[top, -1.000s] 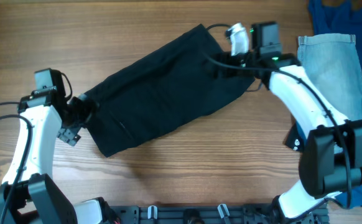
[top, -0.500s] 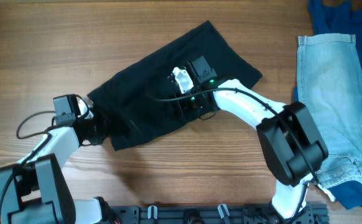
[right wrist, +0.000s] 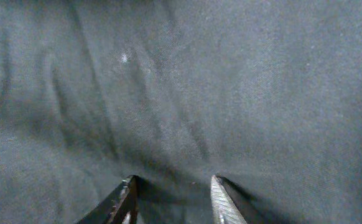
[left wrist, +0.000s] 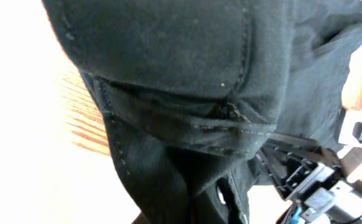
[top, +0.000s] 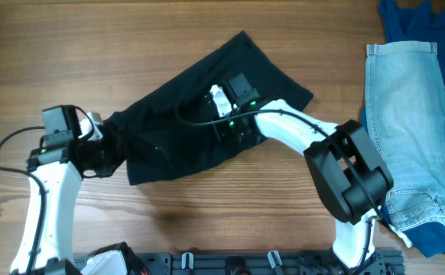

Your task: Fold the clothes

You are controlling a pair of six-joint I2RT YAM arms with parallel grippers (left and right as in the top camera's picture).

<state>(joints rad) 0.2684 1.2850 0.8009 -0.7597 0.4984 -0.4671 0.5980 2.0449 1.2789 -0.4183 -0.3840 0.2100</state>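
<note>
The clothes (top: 199, 107) are one black garment lying slantwise across the middle of the wooden table (top: 92, 46). My left gripper (top: 108, 153) is shut on its bunched lower-left end. In the left wrist view the black cloth (left wrist: 168, 56) hangs close, fills much of the frame, and parts of the gripper show at the lower right. My right gripper (top: 234, 137) points down onto the middle of the garment. In the right wrist view its gripper (right wrist: 173, 186) has the jaws partly apart, with both tips pressing into flat black fabric (right wrist: 231, 81).
Light blue jeans (top: 414, 114) lie along the right edge of the table, with a bright blue cloth (top: 414, 19) at the far right corner. A black rail (top: 230, 263) runs along the near edge. The right arm's white links cross above the garment.
My right gripper has moved from the garment's far right corner to its middle, and its jaws have narrowed. My left gripper has shut on the lower-left end, which has bunched up.
</note>
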